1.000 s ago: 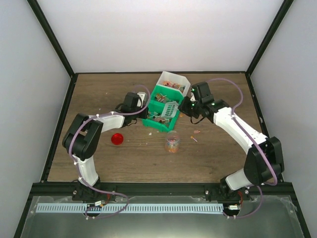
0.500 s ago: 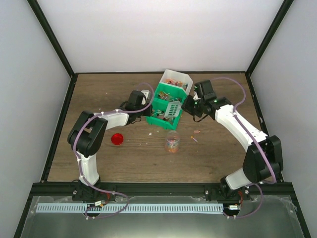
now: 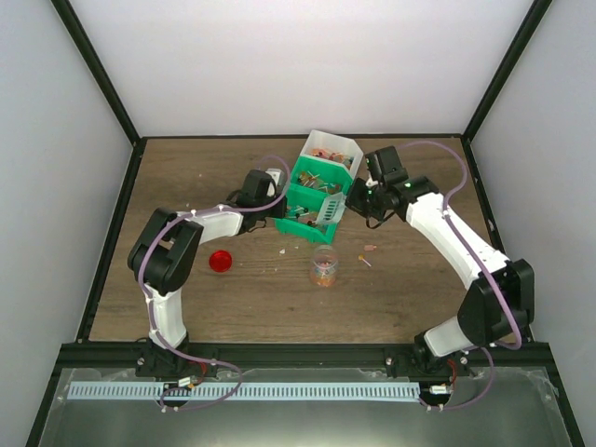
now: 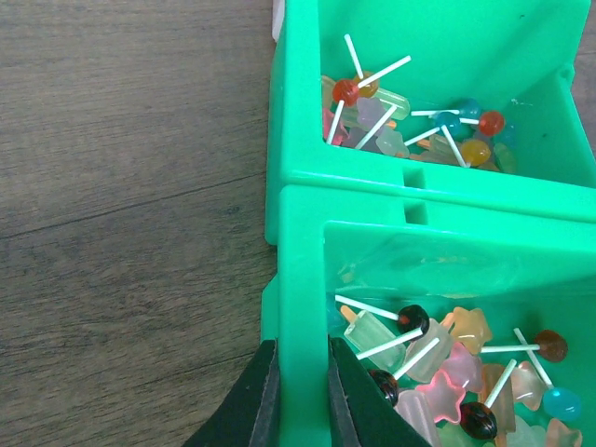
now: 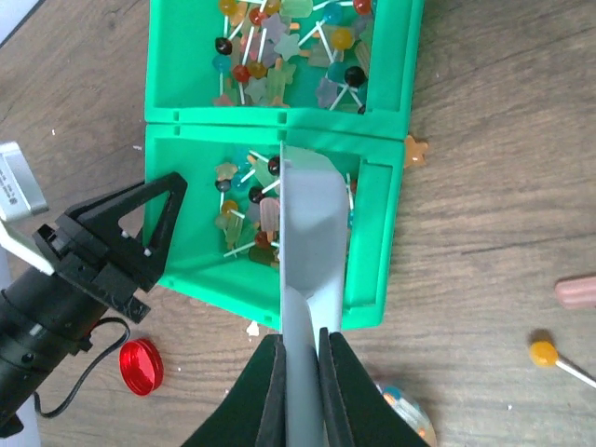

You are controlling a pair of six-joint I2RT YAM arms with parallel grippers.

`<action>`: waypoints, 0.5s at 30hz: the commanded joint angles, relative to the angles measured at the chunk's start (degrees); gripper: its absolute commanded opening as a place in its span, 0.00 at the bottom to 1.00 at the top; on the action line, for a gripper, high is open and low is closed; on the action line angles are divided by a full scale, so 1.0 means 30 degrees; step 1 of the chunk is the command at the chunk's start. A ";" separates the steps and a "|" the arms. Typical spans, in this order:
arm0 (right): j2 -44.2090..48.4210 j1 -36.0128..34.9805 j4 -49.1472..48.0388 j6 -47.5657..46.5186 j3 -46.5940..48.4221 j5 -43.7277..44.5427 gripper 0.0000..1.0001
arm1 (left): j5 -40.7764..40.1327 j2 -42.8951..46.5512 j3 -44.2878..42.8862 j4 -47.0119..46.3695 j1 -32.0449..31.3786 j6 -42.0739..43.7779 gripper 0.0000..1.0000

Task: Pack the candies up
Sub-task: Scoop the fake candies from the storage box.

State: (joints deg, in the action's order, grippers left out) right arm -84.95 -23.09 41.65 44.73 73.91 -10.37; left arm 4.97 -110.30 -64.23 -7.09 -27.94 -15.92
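Observation:
The candies (image 4: 438, 358) are small lollipops and jelly shapes lying in both compartments of a green bin (image 3: 298, 229). My left gripper (image 4: 301, 346) is shut on the bin's left wall (image 4: 303, 279). My right gripper (image 5: 301, 340) is shut on the handle of a pale grey-blue scoop (image 5: 312, 223). The scoop's head reaches over the near compartment, above the candies (image 5: 250, 212). From above, the left gripper (image 3: 279, 212) and right gripper (image 3: 352, 200) flank the bin. A clear jar (image 3: 324, 266) in front of the bin holds some candies.
A round red lid (image 3: 221, 261) lies left of the jar. Loose candies (image 3: 366, 260) lie on the wood to the jar's right; one is a yellow lollipop (image 5: 545, 354), another a pink piece (image 5: 575, 291). A white bin (image 3: 333, 149) stands behind the green one.
The green bin has shifted a little back and to the right with my left gripper still on its wall. My right gripper and the scoop have moved slightly back and right over the bin.

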 commanded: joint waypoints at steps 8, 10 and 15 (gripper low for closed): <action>-0.0097 -0.0724 0.1779 0.1189 0.0317 0.1639 0.01 | -0.0939 -0.0268 -0.0317 -0.0996 -0.0425 -0.0085 0.04; -0.0531 -0.0782 0.1745 0.1339 0.0386 0.1992 0.01 | -0.0979 -0.0257 -0.0277 -0.0990 -0.0463 -0.0061 0.04; -0.1962 -0.0894 0.2198 0.1524 0.1484 0.3060 0.01 | -0.1174 -0.0214 -0.0212 -0.0903 -0.0613 0.0143 0.04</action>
State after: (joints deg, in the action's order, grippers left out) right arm -87.90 -25.06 46.09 48.14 74.06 -5.69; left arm 3.07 -110.41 -64.40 -7.14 -28.93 -16.53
